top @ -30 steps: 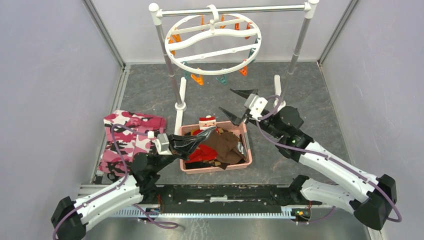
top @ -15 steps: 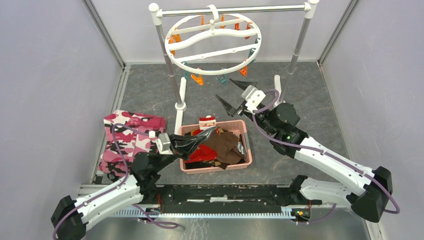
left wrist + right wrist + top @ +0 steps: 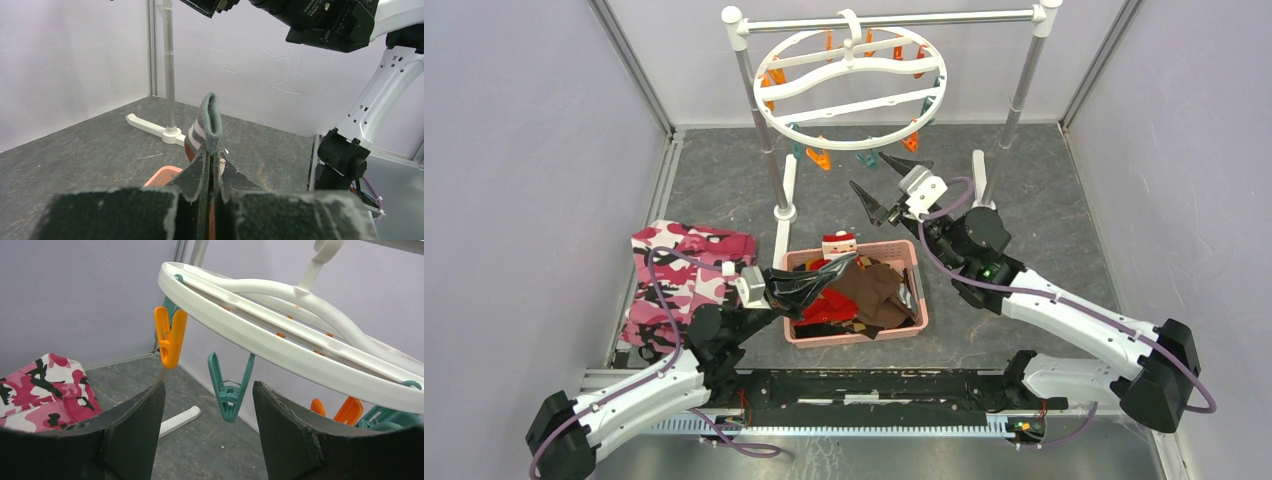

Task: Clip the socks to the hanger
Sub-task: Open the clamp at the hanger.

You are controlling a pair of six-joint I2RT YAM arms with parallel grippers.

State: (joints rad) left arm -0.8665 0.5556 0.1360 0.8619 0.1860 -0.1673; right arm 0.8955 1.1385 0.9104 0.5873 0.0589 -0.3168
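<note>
Left hand (image 3: 212, 202) clamps the ribbed grey-and-white cuff of a brown sock (image 3: 210, 117) at the near-left edge of the pink basket (image 3: 854, 338) on the bench. Right hand (image 3: 209, 405), spread wide and holding nothing, lines up on a teal clip (image 3: 227, 392) dangling from the hanger (image 3: 280, 347). Squeezing the clip's upper arms squarely should open its mouth for the soft, floppy knit. The smooth, hard plastic ring hangs free and may swing if nudged.
</note>
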